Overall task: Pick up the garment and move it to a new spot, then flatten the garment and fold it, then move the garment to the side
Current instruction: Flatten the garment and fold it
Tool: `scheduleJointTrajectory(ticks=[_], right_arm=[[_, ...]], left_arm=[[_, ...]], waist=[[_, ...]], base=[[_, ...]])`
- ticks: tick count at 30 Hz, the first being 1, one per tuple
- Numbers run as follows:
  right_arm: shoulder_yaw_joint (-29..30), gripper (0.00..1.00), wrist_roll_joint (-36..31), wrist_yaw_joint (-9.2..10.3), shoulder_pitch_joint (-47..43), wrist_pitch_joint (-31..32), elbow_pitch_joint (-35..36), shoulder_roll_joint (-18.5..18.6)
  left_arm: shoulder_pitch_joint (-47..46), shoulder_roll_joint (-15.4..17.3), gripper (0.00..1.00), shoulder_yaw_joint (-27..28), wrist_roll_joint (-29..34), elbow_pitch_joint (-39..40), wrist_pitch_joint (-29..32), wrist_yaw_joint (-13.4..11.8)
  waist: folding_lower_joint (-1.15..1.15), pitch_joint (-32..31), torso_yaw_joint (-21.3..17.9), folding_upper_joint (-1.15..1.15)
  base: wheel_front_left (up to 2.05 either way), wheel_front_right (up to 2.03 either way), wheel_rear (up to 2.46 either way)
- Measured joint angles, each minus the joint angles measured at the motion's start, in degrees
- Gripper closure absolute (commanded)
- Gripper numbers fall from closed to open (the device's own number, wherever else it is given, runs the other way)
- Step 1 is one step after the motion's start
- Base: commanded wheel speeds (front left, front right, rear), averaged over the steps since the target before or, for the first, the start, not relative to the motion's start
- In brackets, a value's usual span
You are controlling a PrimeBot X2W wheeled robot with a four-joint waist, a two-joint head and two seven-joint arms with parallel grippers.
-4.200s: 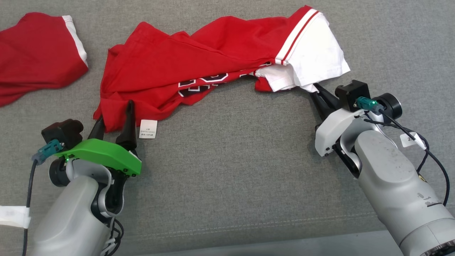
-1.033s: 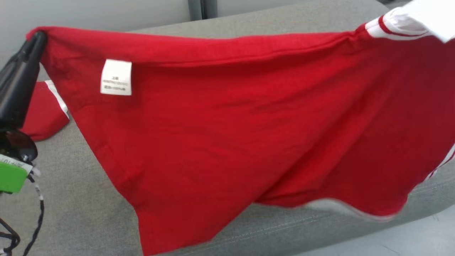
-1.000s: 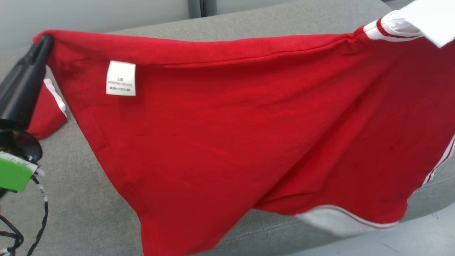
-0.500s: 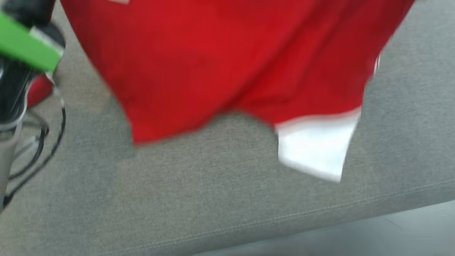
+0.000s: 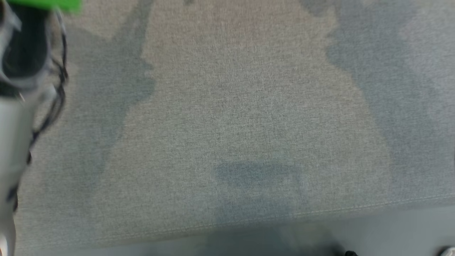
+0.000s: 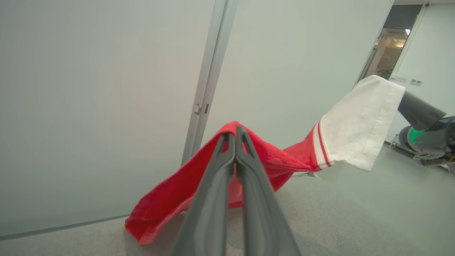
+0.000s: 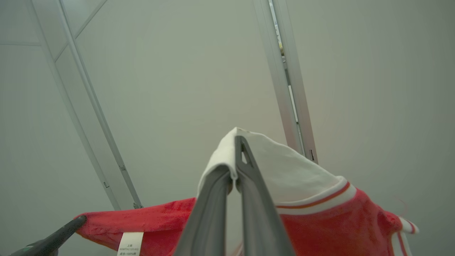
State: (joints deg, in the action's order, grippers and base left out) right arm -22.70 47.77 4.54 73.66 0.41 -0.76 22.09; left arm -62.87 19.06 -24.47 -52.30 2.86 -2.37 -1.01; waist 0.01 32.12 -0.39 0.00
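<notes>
Red cloth is pinched tight between the two dark fingers of the left gripper [image 6: 234, 133], which press together with no gap. It holds the edge of the garment [image 6: 170, 199] up in the air. In the left wrist view the red cloth hangs down toward 7 o'clock and stretches off toward 3 o'clock, where it ends in a white sleeve [image 6: 359, 121]. The right gripper [image 7: 237, 151] is shut on that sleeve, with the cloth folded over one finger. In the right wrist view the red part sags to 4 o'clock and runs across to 8 o'clock, where a white label [image 7: 129, 243] hangs and a dark finger of the left gripper pokes in. Both arms are lifted and point at the pale wall [image 6: 89, 106]. They are set apart, and the garment hangs between them like washing on a line. In the blurry head view the left arm [image 5: 10, 124] stands at 9 o'clock, its green cover [image 5: 46, 4] at 11 o'clock, black cables [image 5: 61, 96] beside it. Below lies the grey cushion [image 5: 227, 124], with soft shadows on it.
</notes>
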Motion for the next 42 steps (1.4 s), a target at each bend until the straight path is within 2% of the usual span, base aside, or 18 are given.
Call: scheduleJointTrajectory(ticks=[1, 2, 5, 6, 11, 13, 18, 25, 32, 38, 42], right_arm=[[-0.43, 1.0, 0.3, -0.36, -3.65, -0.33, 1.05, 0.26], [-0.2, 1.0, 1.57, -0.45, -12.13, -1.01, 2.47, 1.12], [-0.96, 1.0, 1.76, -0.52, -25.57, -4.52, 2.14, 1.63], [-2.14, 1.0, 1.36, -1.07, -29.7, -5.06, 1.66, 1.82], [-4.3, 1.0, 0.63, -1.54, -44.22, -9.0, -2.14, 3.09], [-5.5, 1.0, -0.32, -2.12, -47.13, -10.1, -3.25, 3.87], [-4.76, 1.0, -1.51, -2.21, -51.47, -12.99, -4.71, 5.89], [-4.25, 1.0, -1.24, -3.07, -55.36, -13.0, -3.55, 7.39], [-4.42, 1.0, 0.19, -5.04, -59.36, -12.49, 1.55, 11.56], [-4.95, 1.0, 1.77, -5.2, -64.27, -8.54, 3.36, 16.07], [-4.91, 1.0, 4.49, -5.02, -68.95, -6.23, 4.02, 18.06]], left_arm=[[3.02, 0.59, 1.0, -0.29, 0.08, -0.12, -0.74, 0.42], [8.91, 1.1, 1.0, -0.24, 0.02, -0.14, -3.0, 1.23], [17.81, 2.3, 1.0, 0.35, -0.03, -2.19, -7.12, 2.07], [20.93, 3.19, 1.0, -0.03, 0.01, -3.3, -7.62, 2.64], [31.13, 4.24, 1.0, -1.34, 0.21, -7.53, -11.73, 4.8], [31.69, 4.39, 1.0, -1.13, 0.08, -8.06, -11.88, 5.14], [34.86, 3.99, 1.0, -1.25, -0.68, -9.79, -11.87, 6.12], [38.51, 4.24, 1.0, -0.46, -2.44, -10.1, -11.8, 6.65], [42.09, 8.48, 1.0, 0.49, -7.39, -7.33, -9.9, 7.28], [46.8, 12.9, 1.0, -0.4, -10.67, -4.54, -5.26, 7.82], [49.92, 13.35, 1.0, -2.3, -12.13, -3.12, -2.82, 7.84]], waist=[[0.0, 0.89, 0.03, 0.0], [0.0, 2.6, -0.04, 0.0], [0.0, 4.89, -0.49, 0.0], [0.01, 5.43, -0.82, 0.0], [0.0, 6.11, -2.91, 0.01], [0.0, 5.4, -3.45, 0.0], [0.0, 2.31, -4.31, 0.0], [0.0, -1.97, -4.09, 0.0], [0.0, -6.3, -3.48, 0.0], [0.0, -7.98, -3.69, 0.0], [0.0, -8.34, -4.23, 0.0]], base=[[0.0, 0.0, 0.0], [0.0, 0.0, 0.0], [0.0, 0.0, 0.0], [0.0, 0.0, 0.0], [0.0, 0.0, 0.0], [0.0, 0.0, 0.0], [0.0, 0.0, 0.0], [0.0, 0.0, 0.0], [0.0, 0.0, 0.0], [0.0, 0.0, 0.0], [0.0, 0.0, 0.0]])
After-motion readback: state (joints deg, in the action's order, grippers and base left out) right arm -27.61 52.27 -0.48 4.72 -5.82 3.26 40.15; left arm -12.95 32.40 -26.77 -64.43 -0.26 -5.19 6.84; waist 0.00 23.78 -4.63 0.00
